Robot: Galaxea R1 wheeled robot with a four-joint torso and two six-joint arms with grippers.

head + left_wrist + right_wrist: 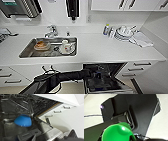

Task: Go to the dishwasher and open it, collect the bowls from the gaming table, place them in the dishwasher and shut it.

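The left arm reaches in from the left under the white counter's front edge into the open dishwasher; whether its fingers are apart or together cannot be told. In the left wrist view a blue bowl lies dome-up inside the dishwasher, beside the wire rack, with the lowered door's inner face below it. The green bowl sits close against the right wrist camera, apparently carried, though the grip is hidden. Drawers flank the opening on its right side. Dishes sit in the sink.
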